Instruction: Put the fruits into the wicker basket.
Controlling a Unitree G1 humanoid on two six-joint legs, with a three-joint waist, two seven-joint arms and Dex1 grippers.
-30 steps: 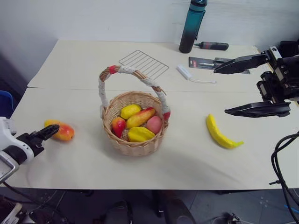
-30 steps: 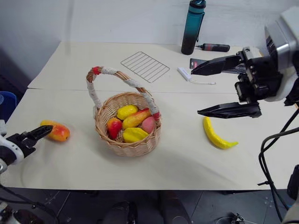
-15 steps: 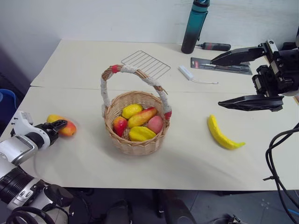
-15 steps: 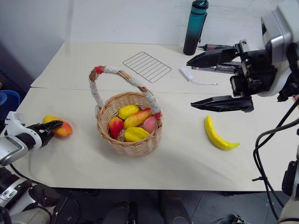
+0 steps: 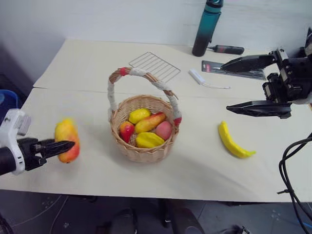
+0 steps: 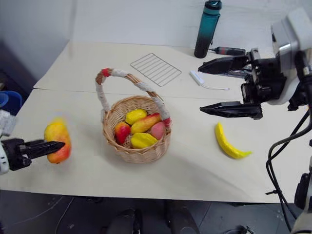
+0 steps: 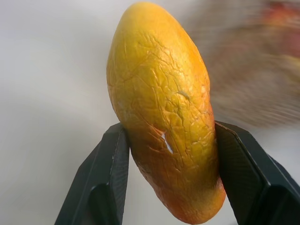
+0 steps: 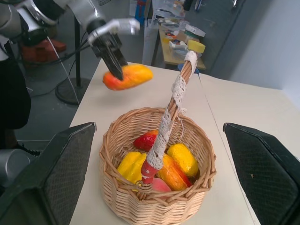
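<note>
Orange mango now lifted, left tool clamped.

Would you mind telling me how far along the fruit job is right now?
Neither task fruit is in the basket yet; it holds only other small fruits. In hand: the left tool is shut on the mango, held off the table to the basket's left. Left: drop the mango in, then fetch the banana, lying on the table below the open right tool.
</note>
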